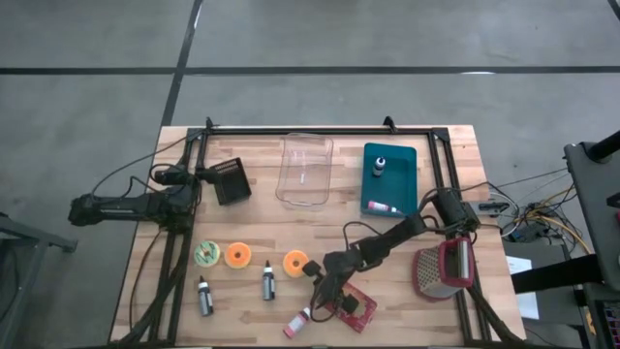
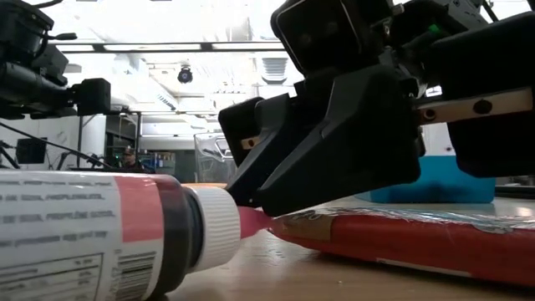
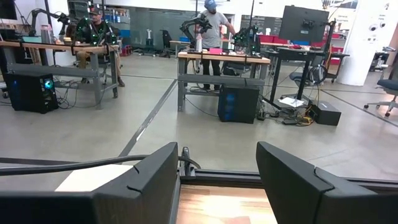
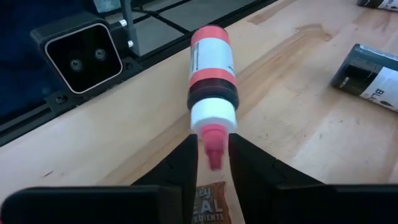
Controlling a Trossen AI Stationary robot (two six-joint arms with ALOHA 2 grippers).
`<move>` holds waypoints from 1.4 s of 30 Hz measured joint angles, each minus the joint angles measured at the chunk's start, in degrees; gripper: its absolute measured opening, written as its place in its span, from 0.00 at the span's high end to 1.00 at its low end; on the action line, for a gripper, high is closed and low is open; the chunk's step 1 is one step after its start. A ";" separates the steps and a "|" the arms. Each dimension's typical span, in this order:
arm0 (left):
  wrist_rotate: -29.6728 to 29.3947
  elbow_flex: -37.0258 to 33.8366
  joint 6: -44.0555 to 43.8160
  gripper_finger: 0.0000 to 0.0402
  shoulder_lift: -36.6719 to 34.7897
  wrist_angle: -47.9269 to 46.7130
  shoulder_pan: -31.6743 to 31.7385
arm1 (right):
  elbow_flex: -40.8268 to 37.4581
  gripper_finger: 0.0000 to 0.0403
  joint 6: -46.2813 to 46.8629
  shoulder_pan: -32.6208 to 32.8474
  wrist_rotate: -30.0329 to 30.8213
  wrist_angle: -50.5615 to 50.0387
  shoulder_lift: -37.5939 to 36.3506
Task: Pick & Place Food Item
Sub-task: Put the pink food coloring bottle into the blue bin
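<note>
A robotics lab: workbenches [image 3: 224, 59] with robot arms [image 3: 196, 25], monitors [image 3: 303, 23], concrete floor [image 3: 186, 130].

Pink-capped plastic squeeze bottle [image 1: 297, 323] lies at the wooden desk's [image 1: 252, 221] front edge. I see its nozzle between the right gripper's [image 4: 212, 148] parted fingers. Red foil packet [image 1: 355, 309] sits just right of the bottle. Metal box grater [image 1: 444, 269] lies by the right edge. Teal plastic tray [image 1: 407, 160] sits toward the far right corner, clear plastic tub [image 1: 305, 170] to its left.

Pink-capped bottle [image 4: 212, 76] lies flat on the table.
</note>
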 joint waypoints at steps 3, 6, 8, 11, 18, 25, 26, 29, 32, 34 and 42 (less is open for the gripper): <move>0.00 0.00 0.00 0.45 0.00 0.00 -0.02 | 0.00 0.78 0.22 0.20 0.06 0.00 0.00; 0.00 0.01 0.00 0.45 0.00 0.00 -0.01 | 0.00 0.77 0.24 0.39 0.49 -0.02 0.00; 0.00 0.01 0.00 0.45 0.00 0.00 -0.02 | 0.00 0.77 0.26 0.41 1.02 -0.02 0.00; 0.00 0.02 0.00 0.45 0.00 0.00 -0.02 | 0.00 0.77 0.43 0.42 2.40 -0.04 0.09; 0.00 0.00 0.02 0.45 0.00 0.00 -0.02 | -0.02 0.77 1.72 0.42 2.57 -0.41 0.13; 0.00 0.00 0.00 0.45 0.00 0.00 -0.02 | -0.02 0.74 2.84 0.39 2.57 -0.52 0.15; 0.00 0.02 0.02 0.45 -0.02 0.00 -0.02 | -0.02 0.73 2.82 0.39 2.59 -0.52 0.15; 0.00 0.01 0.00 0.45 0.00 0.00 -0.02 | -0.02 0.70 2.41 0.43 2.59 -0.24 0.17; 0.00 0.01 0.00 0.45 0.00 0.00 -0.02 | 0.32 0.68 2.36 0.58 2.59 -0.22 0.35; -0.02 0.02 0.02 0.45 0.00 0.00 -0.02 | 0.44 0.68 2.41 0.66 2.59 -0.39 0.44; 0.00 0.02 0.00 0.45 0.00 0.00 0.00 | 0.46 0.72 2.60 0.63 2.89 -0.50 0.48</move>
